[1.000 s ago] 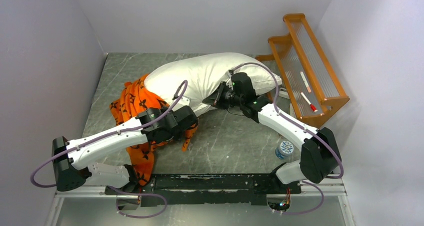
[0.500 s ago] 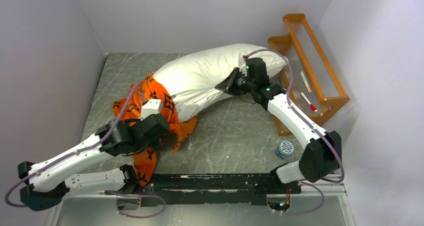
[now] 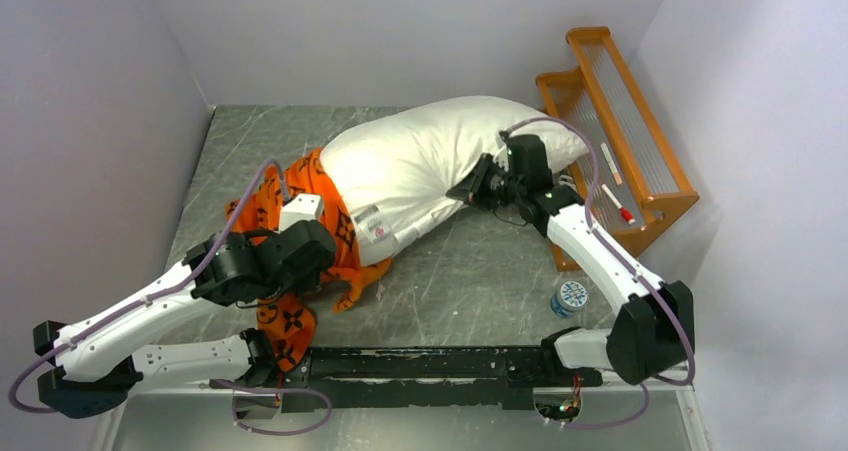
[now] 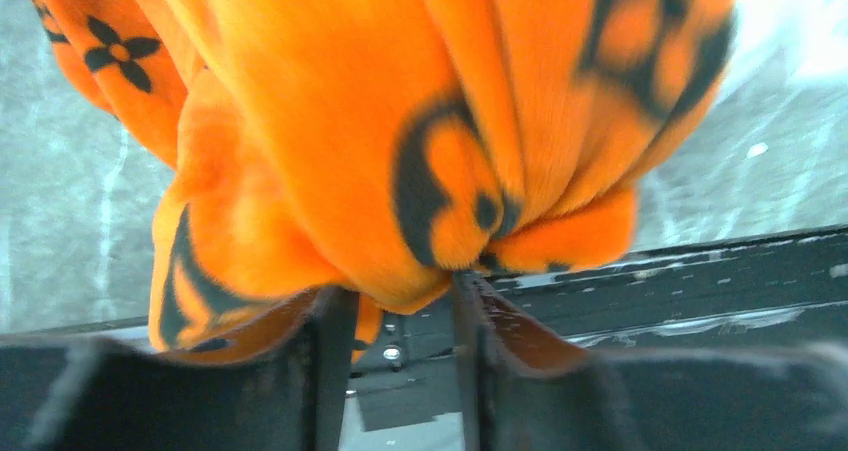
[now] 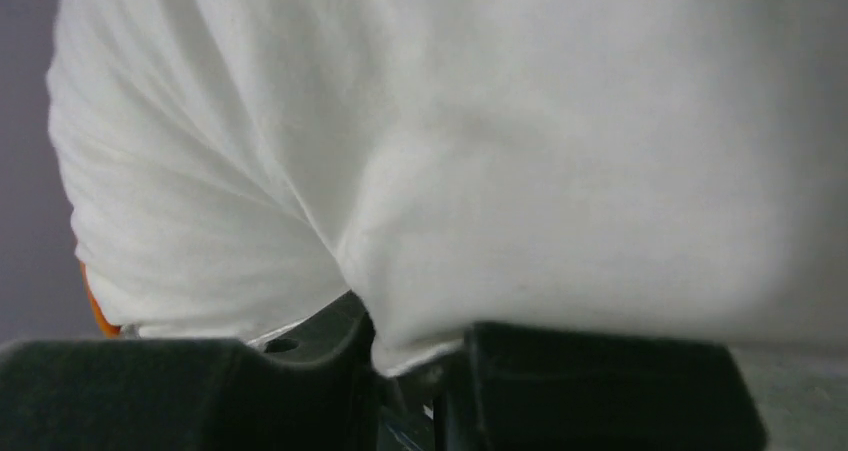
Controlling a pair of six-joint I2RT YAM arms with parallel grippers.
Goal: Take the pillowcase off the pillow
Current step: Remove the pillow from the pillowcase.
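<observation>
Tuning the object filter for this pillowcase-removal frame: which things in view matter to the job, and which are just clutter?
In the job:
pillowcase, pinched in the left claw
pillow, pinched in the right claw

Lying about:
orange wooden rack
red-tipped white stick on the rack
bottle near the right arm's base

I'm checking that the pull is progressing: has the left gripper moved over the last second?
Yes. The left gripper, shut on the pillowcase, has drawn back leftward in the top view, farther from the wooden rack.
</observation>
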